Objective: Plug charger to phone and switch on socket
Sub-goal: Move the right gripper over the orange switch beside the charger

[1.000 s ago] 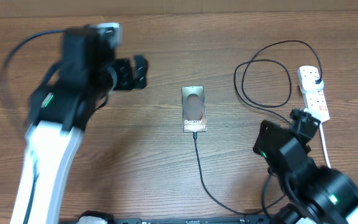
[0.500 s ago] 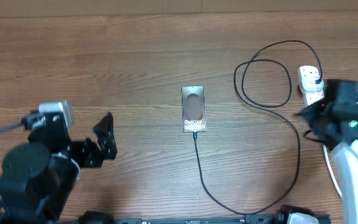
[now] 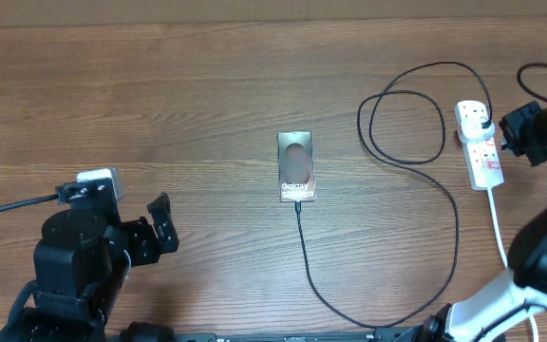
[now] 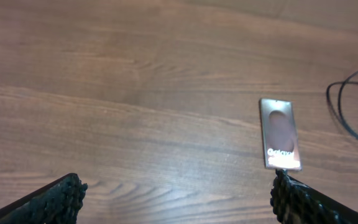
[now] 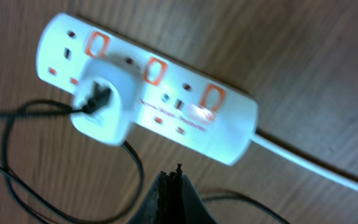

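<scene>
The phone [image 3: 295,167] lies flat mid-table, "Galaxy" text at its near end; it also shows in the left wrist view [image 4: 279,133]. The black charger cable [image 3: 304,249] runs from the phone's near end, loops right and back up to a white plug [image 5: 103,107] seated in the socket [image 3: 480,144]. The socket [image 5: 185,118] has orange-red switches. My right gripper [image 5: 174,182] is shut and empty, hovering just beside the socket [image 3: 525,131]. My left gripper [image 3: 162,226] is open and empty at the near left, well away from the phone.
The socket's white cord [image 3: 498,223] runs toward the near right edge. A cable loop [image 3: 405,127] lies left of the socket. Bare wooden table [image 3: 207,95] surrounds the phone.
My right arm swung from the near right up to the socket at the far right. My left arm pulled back from the far left to the near left. Phone and cable stayed put.
</scene>
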`<action>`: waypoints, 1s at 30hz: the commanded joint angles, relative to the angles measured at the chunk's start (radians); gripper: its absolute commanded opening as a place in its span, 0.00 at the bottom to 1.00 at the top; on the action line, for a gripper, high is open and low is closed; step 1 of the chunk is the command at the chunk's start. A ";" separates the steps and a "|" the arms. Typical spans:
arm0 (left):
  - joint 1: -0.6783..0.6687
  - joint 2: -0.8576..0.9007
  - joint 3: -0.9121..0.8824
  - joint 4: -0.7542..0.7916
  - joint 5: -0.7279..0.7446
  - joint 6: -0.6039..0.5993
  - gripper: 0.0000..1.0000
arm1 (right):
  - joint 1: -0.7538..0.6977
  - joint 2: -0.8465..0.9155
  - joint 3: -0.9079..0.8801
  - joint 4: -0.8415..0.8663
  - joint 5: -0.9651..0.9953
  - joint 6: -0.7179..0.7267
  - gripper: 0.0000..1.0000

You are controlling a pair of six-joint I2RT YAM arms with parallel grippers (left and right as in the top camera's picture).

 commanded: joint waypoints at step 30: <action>0.077 -0.232 -0.002 -0.014 -0.017 -0.014 1.00 | 0.003 0.243 0.134 0.078 -0.009 -0.023 0.04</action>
